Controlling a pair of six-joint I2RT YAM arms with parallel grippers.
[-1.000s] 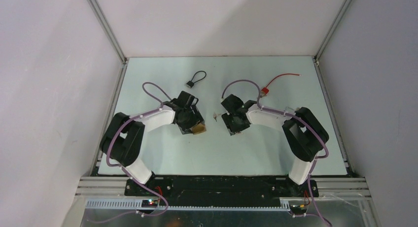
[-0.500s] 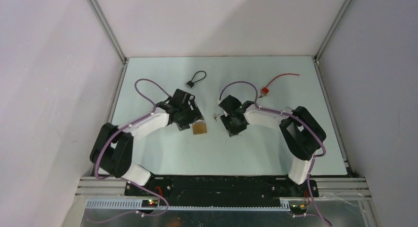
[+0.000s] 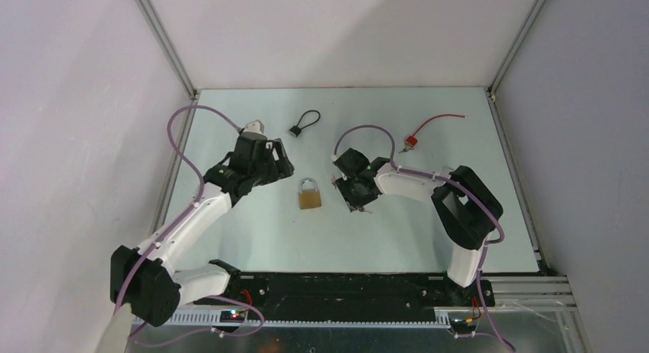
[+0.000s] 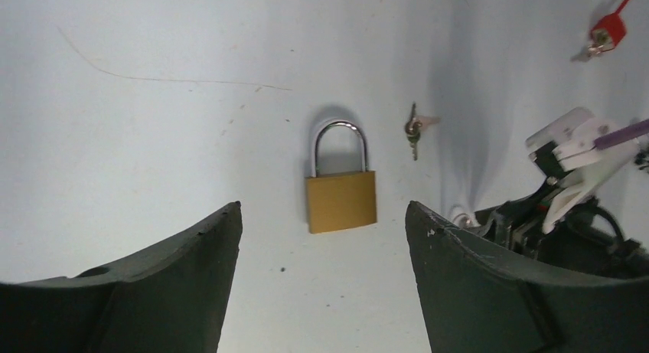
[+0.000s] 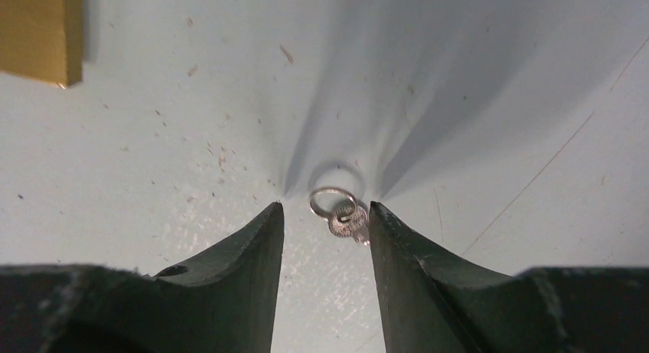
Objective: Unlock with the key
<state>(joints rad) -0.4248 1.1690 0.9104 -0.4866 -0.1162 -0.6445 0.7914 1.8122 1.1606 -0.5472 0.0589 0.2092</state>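
Key [image 5: 342,215] between narrowly spread right claw [image 5: 326,209], brass padlock [image 4: 341,201] flat nearby, left claw [image 4: 323,211] spread wide

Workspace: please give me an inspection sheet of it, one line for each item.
Surface: pale table, fine scratches and specks.
Job's things: brass padlock lies flat, shackle shut; key on a ring lies between the fingers of the right gripper; a second key lies beside the shackle.
Clutter: black cable lock and red cable lock at the far side.
Grippers: left gripper open, raised to the left of the padlock; right gripper open.
Cables: purple cables loop along both arms.
Surroundings: plain walls, metal frame posts.
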